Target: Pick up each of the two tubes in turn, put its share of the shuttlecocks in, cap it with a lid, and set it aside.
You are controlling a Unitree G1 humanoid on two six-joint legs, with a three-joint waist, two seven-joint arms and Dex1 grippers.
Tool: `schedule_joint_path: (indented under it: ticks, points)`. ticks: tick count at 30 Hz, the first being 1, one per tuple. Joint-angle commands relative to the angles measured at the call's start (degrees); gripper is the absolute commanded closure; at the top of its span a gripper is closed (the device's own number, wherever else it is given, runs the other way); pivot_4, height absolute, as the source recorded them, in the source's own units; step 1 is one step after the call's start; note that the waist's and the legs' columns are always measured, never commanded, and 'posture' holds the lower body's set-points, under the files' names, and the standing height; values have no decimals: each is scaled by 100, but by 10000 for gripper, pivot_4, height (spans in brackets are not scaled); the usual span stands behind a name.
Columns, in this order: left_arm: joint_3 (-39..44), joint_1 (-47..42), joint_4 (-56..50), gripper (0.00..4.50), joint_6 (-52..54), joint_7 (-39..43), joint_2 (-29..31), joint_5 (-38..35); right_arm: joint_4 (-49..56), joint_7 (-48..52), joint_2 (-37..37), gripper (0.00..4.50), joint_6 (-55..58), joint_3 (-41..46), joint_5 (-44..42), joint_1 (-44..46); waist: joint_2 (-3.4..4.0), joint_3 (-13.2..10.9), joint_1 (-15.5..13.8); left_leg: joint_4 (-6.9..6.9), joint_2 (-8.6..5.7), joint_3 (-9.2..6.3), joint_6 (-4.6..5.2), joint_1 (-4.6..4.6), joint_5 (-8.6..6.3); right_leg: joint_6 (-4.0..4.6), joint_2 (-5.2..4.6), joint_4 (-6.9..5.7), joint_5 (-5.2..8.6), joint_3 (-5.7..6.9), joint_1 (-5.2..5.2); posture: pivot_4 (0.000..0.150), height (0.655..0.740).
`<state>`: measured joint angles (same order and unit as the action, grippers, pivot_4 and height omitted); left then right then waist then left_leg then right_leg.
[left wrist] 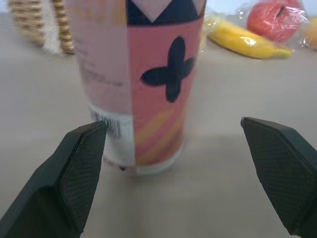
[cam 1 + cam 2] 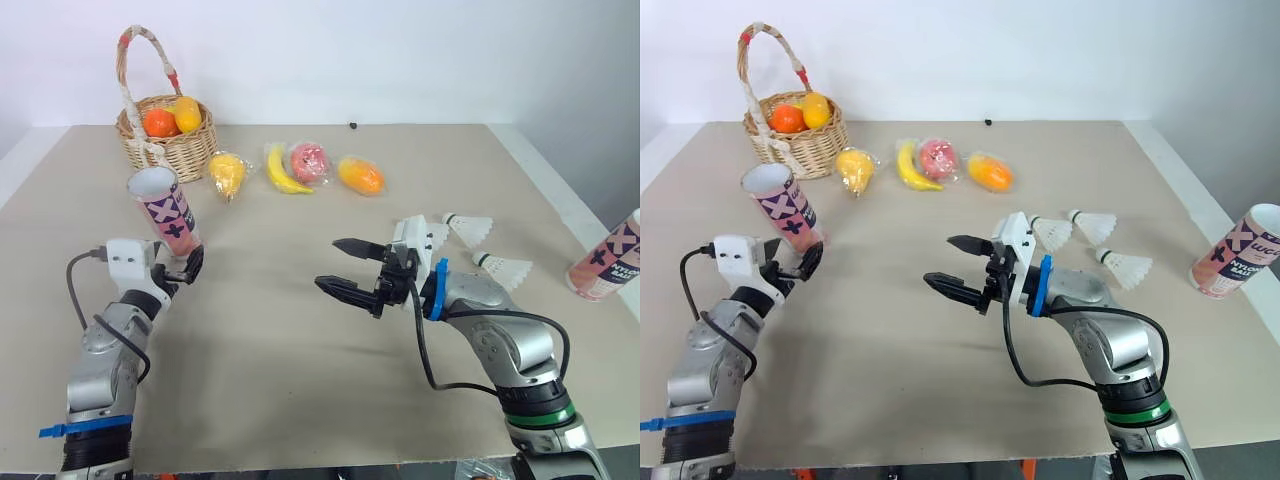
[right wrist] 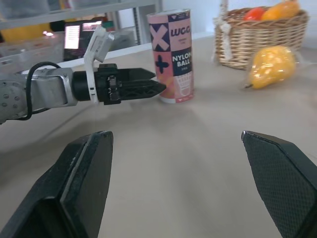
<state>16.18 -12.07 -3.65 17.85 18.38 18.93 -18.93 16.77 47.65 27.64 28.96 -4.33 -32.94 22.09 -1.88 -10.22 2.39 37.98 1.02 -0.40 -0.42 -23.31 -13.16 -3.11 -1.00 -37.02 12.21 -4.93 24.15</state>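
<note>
1. Reaching for the first tube near the tabletop's left edge, the left gripper gapes at its base, not yet clamped.
2. The right gripper hangs open and empty; the shuttlecocks lie toward the right edge.
3. Next, likely: close squarely on the tube, then lift.

Cut off or unclear
The right edge cuts our right tube; the left wrist view crops the left tube at its top; we cannot identify the far speck.
</note>
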Motion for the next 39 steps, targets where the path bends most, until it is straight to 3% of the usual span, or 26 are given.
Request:
schedule_joint_path:
  ticks: [1,12,39]
  points:
    - [50,-320,255,0,-95,-97,101,84,309,-83,32,682,-3,166,-53,-45,0,0,4,0,3,-1,0,-1,0,2,2,0,-1,2,1,1500,7298]
    - [-79,-820,692,0,-119,-229,124,234,460,-228,63,682,70,261,-70,-177,0,0,3,1,7,-5,0,-1,0,6,5,0,-4,7,1,1500,7298]
    - [-291,-3316,4512,0,-1305,-203,116,801,764,-551,152,682,268,417,-91,-360,-2,0,0,1,-10,-21,-3,-13,2,3,2,0,-6,7,1,1500,7298]
